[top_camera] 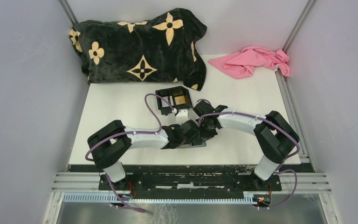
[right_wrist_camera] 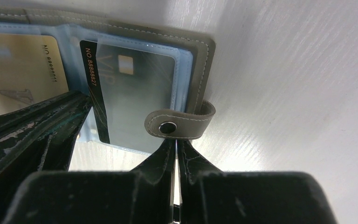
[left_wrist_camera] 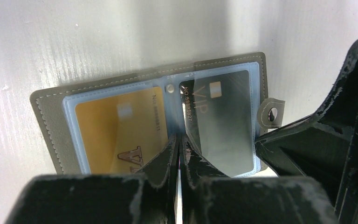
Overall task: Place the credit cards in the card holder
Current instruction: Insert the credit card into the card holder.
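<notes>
Only the top view takes in the whole white table. At the back lie a plush black blanket patterned with tan flowers and a crumpled pink cloth. The left arm and right arm bend inward and meet at the centre. Just behind them sits a black box with a tan card in it.

The card holder is almost hidden under the wrists from above and shows properly only in the wrist cameras. It lies open and flat on the table. It is grey with pale stitching, and glossy clear sleeves line the inside.

The left wrist view shows both pockets. A gold card is in the left sleeve, and a black card marked VIP is partly under the right one. The left gripper is clenched over the spine. Whether it pinches a sleeve cannot be told.

The right wrist view shows the clasp tab close up, curling off the holder's edge with a dark round snap. The right gripper is clenched too, its scuffed black tips just below that tab.
</notes>
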`<state>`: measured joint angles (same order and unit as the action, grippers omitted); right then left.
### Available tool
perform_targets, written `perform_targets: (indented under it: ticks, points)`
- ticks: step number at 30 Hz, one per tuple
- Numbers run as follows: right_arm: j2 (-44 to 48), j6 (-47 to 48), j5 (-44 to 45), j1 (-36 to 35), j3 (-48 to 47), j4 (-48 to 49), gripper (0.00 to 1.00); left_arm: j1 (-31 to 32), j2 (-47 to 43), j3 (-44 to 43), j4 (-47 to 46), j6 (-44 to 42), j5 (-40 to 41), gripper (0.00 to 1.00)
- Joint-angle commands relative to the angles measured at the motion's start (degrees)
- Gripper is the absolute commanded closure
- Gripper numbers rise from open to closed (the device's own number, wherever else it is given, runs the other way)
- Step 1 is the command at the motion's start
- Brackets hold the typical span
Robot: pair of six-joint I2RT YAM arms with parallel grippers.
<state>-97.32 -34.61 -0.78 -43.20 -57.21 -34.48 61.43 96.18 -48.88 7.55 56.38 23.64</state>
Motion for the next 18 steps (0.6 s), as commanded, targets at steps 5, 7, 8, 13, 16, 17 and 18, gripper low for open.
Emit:
perform_targets:
  ticks: [5,7,8,13,16,17,18]
  points:
    - [1.5,1.7,6.9,0.3,-2.3,-0.2,0.77,1.1,-5.0,-4.9,4.9,-0.3,4.7,0.84]
    - [2.4,2.0,7.8,0.3,-3.8,-0.8,0.70,1.1,-5.9,-6.6,7.6,-1.0,6.3,0.82]
    - [2.9,2.2,8.1,0.3,-4.4,-1.0,0.67,1.1,-6.2,-7.5,9.2,-1.3,7.0,0.81]
    - [5.9,3.1,9.7,0.3,-6.8,-1.9,0.54,1.1,-9.7,-11.1,16.6,-1.0,11.6,0.79]
    - [7.8,3.5,9.7,0.3,-8.0,-2.6,0.48,1.1,-13.3,-12.4,20.9,0.4,14.1,0.79]
    - [8.5,3.7,9.5,0.3,-8.4,-2.8,0.47,1.1,-14.7,-12.7,22.6,1.3,15.1,0.79]
    - [9.3,3.9,9.3,0.2,-8.8,-3.0,0.47,1.1,-16.1,-12.9,24.1,2.0,16.1,0.79]
